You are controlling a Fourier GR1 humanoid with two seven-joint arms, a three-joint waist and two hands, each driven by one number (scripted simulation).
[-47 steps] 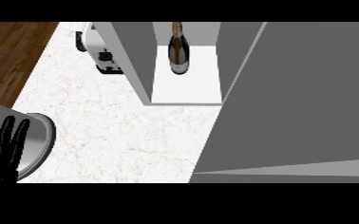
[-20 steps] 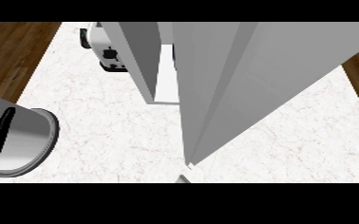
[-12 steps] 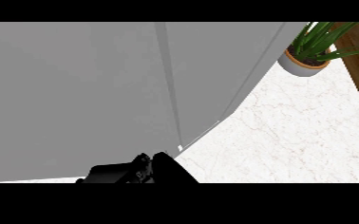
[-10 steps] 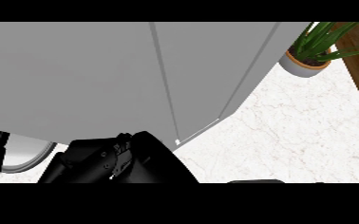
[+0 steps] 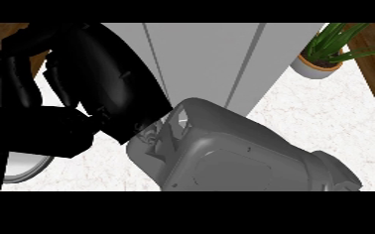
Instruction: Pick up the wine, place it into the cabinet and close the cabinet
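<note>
Now | glossy black robot hand point(image 5: 102, 87), fingers unreadable | flat grey cabinet point(image 5: 212, 64) | marbled counter point(image 5: 322, 124)

Your robot's hand point(image 5: 88, 89) was plain black, the forearm point(image 5: 242, 158) behind it mid grey. The cabinet point(image 5: 212, 59) was flat light grey, the counter point(image 5: 322, 124) white with faint marbling. The plant point(image 5: 333, 39) had green leaves in a white pot with an orange rim.

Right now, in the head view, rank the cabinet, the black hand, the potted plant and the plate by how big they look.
1. cabinet and black hand: about alike; the hand is very near the camera, so no ranking between them.
2. potted plant.
3. plate: only a sliver shows, so its full size is unsure.
</note>
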